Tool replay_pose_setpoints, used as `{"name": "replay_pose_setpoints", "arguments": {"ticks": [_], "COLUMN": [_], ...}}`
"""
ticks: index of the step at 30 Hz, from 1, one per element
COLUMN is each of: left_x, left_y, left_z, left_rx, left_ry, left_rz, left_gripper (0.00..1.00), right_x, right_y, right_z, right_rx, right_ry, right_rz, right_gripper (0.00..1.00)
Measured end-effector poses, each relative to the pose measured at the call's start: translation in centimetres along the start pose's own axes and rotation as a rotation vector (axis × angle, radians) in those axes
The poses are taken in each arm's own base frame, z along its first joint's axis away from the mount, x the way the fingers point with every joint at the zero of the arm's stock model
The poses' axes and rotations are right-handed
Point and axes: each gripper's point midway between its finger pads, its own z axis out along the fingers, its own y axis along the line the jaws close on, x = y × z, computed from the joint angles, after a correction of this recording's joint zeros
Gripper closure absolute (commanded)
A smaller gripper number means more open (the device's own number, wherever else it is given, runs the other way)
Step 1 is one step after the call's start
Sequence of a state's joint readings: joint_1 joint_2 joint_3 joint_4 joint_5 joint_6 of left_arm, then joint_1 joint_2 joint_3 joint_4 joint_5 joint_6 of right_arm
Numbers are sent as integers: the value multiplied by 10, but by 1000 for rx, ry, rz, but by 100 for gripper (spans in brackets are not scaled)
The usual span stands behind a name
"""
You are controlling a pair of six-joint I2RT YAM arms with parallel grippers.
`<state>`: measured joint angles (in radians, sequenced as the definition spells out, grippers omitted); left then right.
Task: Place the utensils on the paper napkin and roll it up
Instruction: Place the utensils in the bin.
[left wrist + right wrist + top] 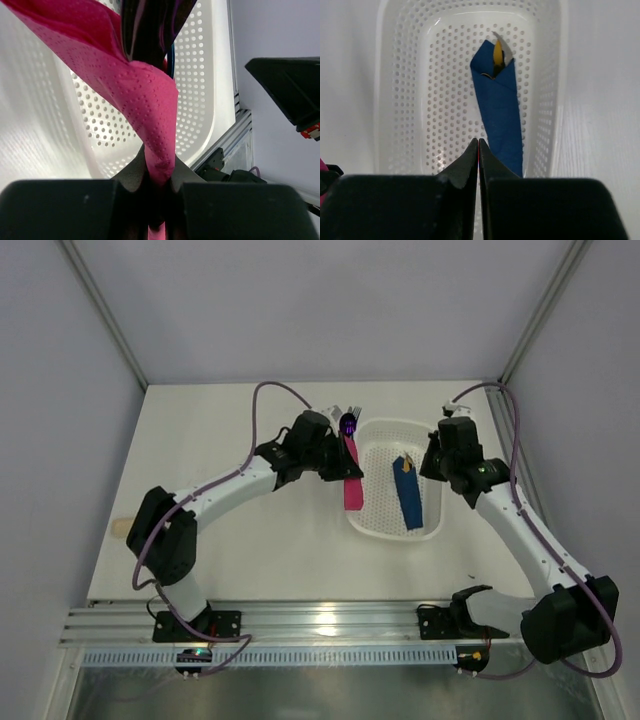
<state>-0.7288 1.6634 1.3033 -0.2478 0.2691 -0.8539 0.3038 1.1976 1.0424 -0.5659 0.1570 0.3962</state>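
At the middle of the white desk (240, 550), toward its right half, stands a white perforated basket (395, 536). Along the rim on the left arm's side, the left tool (335, 458) pinches the paper napkin (352, 485), which shows from above as a narrow magenta-pink strip running alongside the basket wall. Dark purple utensils (348, 423) stick out of the strip's far end, their glossy tips just beyond the basket's far left corner. Whether the bundle touches the rim or the desk cannot be told.

From the left wrist, the left tool (159, 175) has its fingers closed tightly on the middle of the paper napkin (145, 100). The dotted pink sheet rises from the grip, folds over itself and wraps around the utensils (145, 30), which fill the top of that view as dark shiny shafts. Behind them lies the basket (210, 100).

Inside the basket (400, 100) lies a blue roll (500, 115), set lengthwise, with a yellow piece (497, 55) poking from its open far end. The blue roll (408, 495) sits in the half nearer the right arm.

Over that side hangs the right tool (432, 462). Seen from its own wrist, the right tool (478, 145) has its fingers pressed together with nothing between them, the tips just beside the near end of the blue roll.
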Motion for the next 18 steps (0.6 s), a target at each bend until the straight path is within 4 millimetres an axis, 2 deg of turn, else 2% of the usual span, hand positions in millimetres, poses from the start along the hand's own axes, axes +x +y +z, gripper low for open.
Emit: {"name": "replay_pose_setpoints", "arguments": {"ticks": [4, 7, 11, 17, 18], "left_x": [3, 5, 10, 15, 16], "left_y": [-2, -3, 1, 11, 11], "left_z": [30, 53, 80, 118, 119], "left_rx": [-4, -9, -18, -27, -28], "left_ry": [38, 60, 88, 124, 126], "left_rz": [9, 30, 44, 67, 68], "left_gripper": [100, 100, 100, 100, 100], "right_x": [4, 23, 43, 50, 51], "right_y": [-36, -57, -63, -63, -62], "right_z": [-2, 5, 9, 18, 20], "right_rx": [86, 134, 136, 131, 130], "right_ry": [-4, 48, 103, 133, 140], "right_rz": [43, 68, 81, 93, 95], "right_gripper": [96, 96, 96, 94, 94]}}
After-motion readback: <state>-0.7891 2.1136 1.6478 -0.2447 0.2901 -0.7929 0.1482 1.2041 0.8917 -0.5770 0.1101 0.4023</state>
